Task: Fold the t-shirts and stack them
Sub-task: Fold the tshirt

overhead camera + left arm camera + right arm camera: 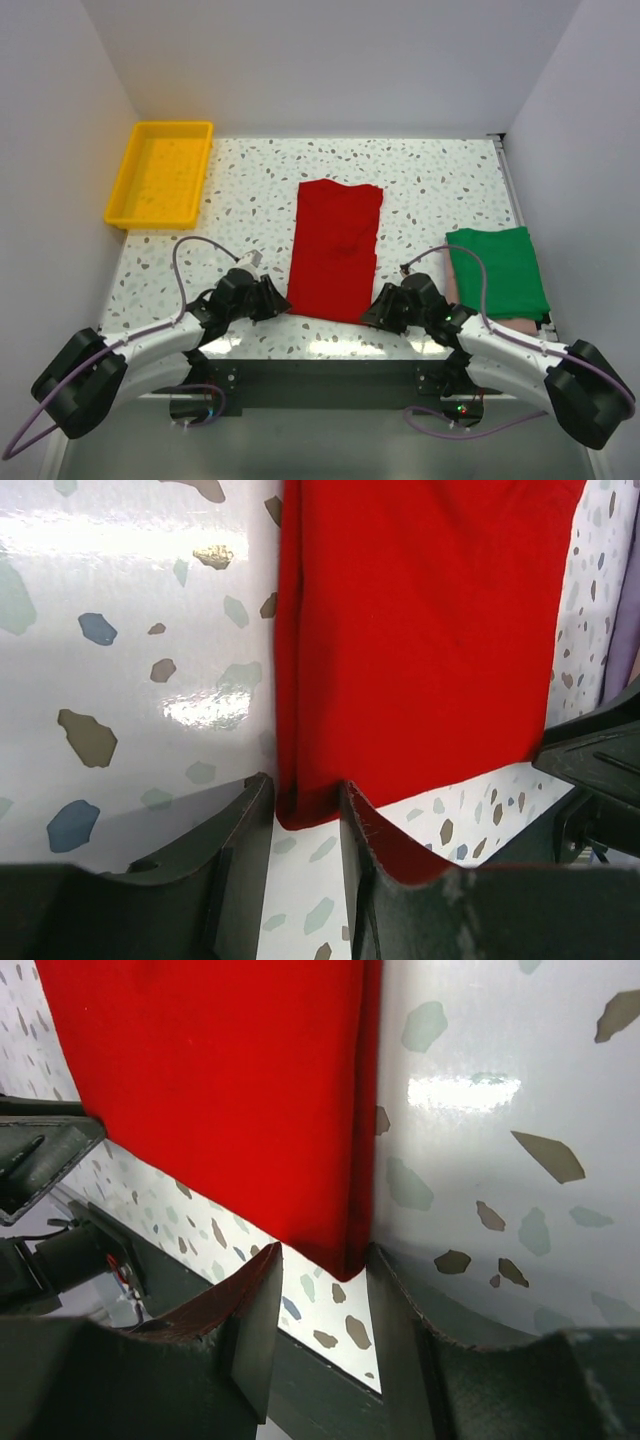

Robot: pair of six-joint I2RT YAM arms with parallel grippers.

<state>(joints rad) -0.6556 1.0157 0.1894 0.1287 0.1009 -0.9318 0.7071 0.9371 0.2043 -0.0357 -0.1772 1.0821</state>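
Bare table (250,190) runs left of the red t-shirt (337,250) and beyond its far hem, a wide lane reaching the yellow tray (123,185) in the far-left corner. To the right the lane is narrower: the green folded shirt (497,268) (lying on a pink garment (505,326)) fills the near-right edge. The left gripper (272,300) and right gripper (378,308), jaws apart, each straddle a near corner of the red shirt, blocking the near strip

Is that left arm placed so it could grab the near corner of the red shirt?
Probably yes. The left gripper is open, with the near corner of the red shirt lying between its fingers, flat on the table, and nothing blocks it.
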